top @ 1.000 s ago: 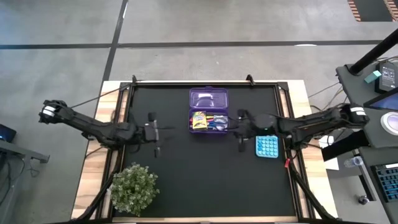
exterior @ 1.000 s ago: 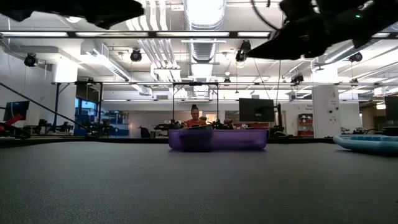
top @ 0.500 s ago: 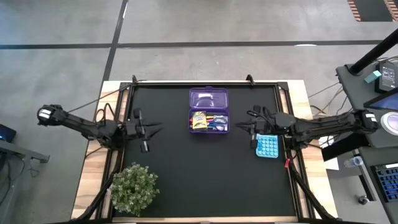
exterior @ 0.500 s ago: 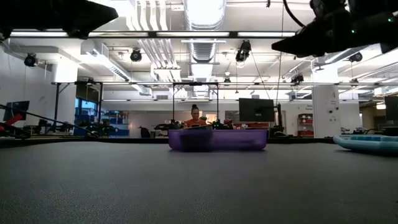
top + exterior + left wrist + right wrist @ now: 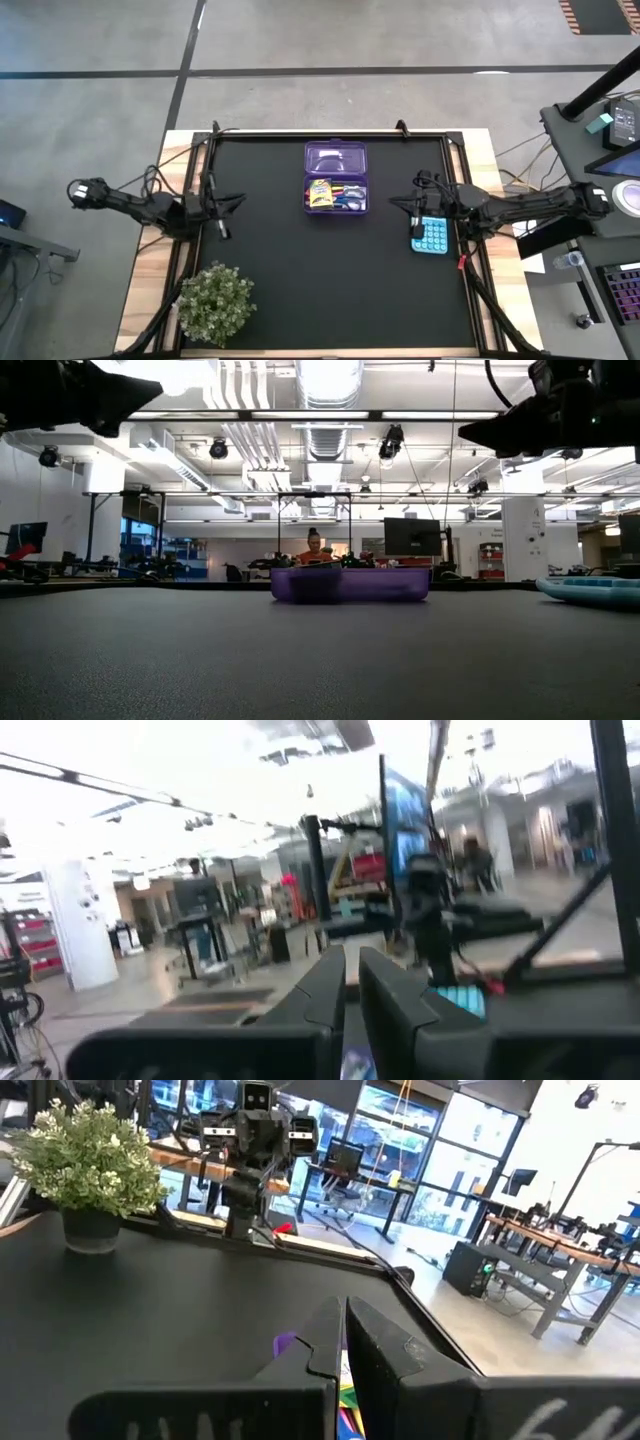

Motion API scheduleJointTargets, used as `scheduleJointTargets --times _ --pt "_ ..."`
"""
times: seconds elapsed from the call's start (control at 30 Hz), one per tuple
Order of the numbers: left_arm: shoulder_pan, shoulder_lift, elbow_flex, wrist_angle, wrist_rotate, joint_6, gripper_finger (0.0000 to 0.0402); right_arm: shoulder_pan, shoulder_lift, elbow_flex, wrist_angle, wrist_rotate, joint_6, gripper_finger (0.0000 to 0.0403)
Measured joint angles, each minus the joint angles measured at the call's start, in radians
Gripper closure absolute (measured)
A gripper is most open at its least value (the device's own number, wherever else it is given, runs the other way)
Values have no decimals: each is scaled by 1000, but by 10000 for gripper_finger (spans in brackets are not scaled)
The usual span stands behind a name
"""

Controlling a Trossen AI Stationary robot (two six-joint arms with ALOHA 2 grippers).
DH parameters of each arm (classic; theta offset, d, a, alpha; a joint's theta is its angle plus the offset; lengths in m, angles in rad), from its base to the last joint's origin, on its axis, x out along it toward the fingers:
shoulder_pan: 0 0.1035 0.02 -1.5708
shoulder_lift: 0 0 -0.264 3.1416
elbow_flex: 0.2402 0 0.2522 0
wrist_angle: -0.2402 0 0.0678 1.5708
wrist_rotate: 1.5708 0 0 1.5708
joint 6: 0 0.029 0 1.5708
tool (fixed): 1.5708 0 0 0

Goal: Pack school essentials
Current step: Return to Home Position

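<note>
An open purple pencil case (image 5: 335, 178) lies on the black mat at the far middle. Its tray holds a yellow-green crayon box (image 5: 319, 193) and coloured pens (image 5: 350, 195), and its lid (image 5: 335, 158) lies flat behind. In the low view the pencil case (image 5: 350, 582) shows as a low purple box. My left gripper (image 5: 228, 206) hangs above the mat near the left edge, shut and empty, as its own view shows (image 5: 350, 985). My right gripper (image 5: 413, 208) hovers right of the case, shut (image 5: 343, 1330), holding nothing.
A blue calculator (image 5: 430, 235) lies on the mat right of the case, below my right gripper. A green potted plant (image 5: 215, 300) stands at the near left corner. The mat between the plant and the calculator is bare. A person sits far behind the table (image 5: 313, 548).
Both arms have drawn back from the pencil case. My left gripper has gone toward the table's left edge and shut its fingers. My right gripper has gone toward the right edge and stayed shut. The case and its contents have not moved.
</note>
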Motion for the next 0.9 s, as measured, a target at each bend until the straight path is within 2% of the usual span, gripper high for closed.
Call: scheduleJointTargets --times 0.17,0.4,0.57,0.9 --pt "0 -90 -53 -11 -1 8 389 0 -51 -28 0 2 0 394" --pt "0 -170 -57 -60 -1 15 389 0 -139 -69 4 2 -8 394" --pt "0 -185 -57 -94 0 15 389 0 -208 -117 2 1 8 394" --pt "0 -184 -58 -115 0 1 389 0 -309 -119 -32 1 -33 394"
